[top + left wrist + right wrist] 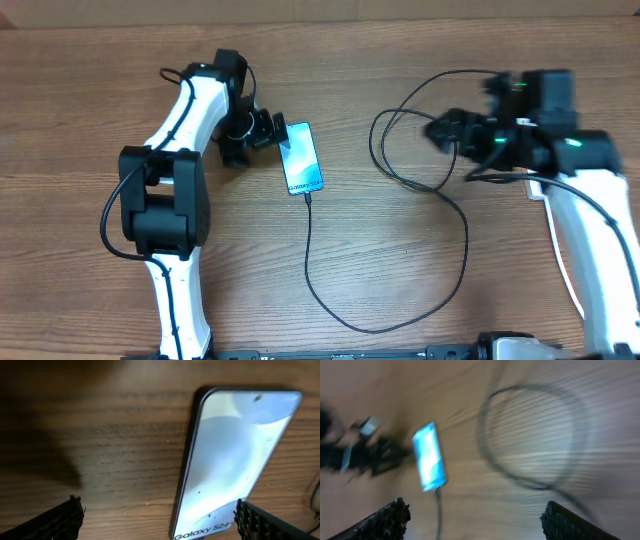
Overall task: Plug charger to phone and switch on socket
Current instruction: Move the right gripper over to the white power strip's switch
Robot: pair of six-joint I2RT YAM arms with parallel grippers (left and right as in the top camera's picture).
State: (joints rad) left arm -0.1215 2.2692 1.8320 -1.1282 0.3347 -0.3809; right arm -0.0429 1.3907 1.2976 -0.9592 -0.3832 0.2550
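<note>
The phone (302,158) lies flat on the wooden table with its blue screen lit, and fills the right of the left wrist view (235,460). The charger (380,328), a thin black cable, meets the phone's near end, sweeps right and loops (400,150) below my right gripper (445,130). My left gripper (262,132) stands open just left of the phone's far end, and one fingertip (265,522) overlaps the phone's far corner. In the blurred right wrist view my right gripper (477,520) is open and empty above the table, with the phone (429,457) and the cable loop (530,435) ahead. The socket is out of view.
The wooden table (400,60) runs on at the back and between the arms. The left arm's white links (165,200) stand at the left and the right arm's (590,230) at the right. The cable's long loop (465,235) lies across the centre right.
</note>
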